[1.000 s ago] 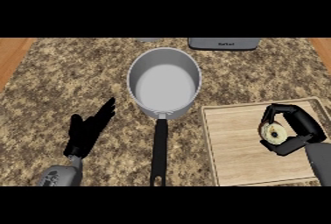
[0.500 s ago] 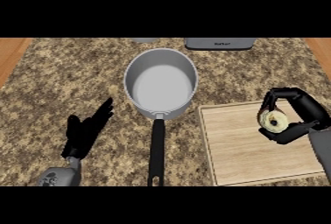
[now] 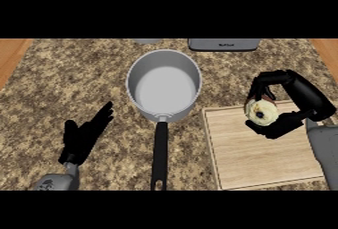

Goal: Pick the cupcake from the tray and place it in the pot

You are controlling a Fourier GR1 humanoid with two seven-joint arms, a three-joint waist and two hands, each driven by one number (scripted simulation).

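My right hand (image 3: 298,105) is curled round the cupcake (image 3: 260,112), a pale round cake with a dark spot, and holds it in the air over the far edge of the wooden tray (image 3: 257,154). The grey pot (image 3: 163,85) stands left of it at the middle of the counter, nothing showing inside, its black handle (image 3: 159,154) pointing toward me. At the lower left my left hand (image 3: 84,138) rests open with straight fingers, apart from the pot.
A dark grey appliance (image 3: 223,44) lies at the counter's far edge behind the pot. The speckled stone counter (image 3: 59,85) ends in wooden strips at the far left and far right.
My right hand has lifted the cupcake off the tray and carried it up and to the left, toward the pot. The left hand and the pot have stayed put.
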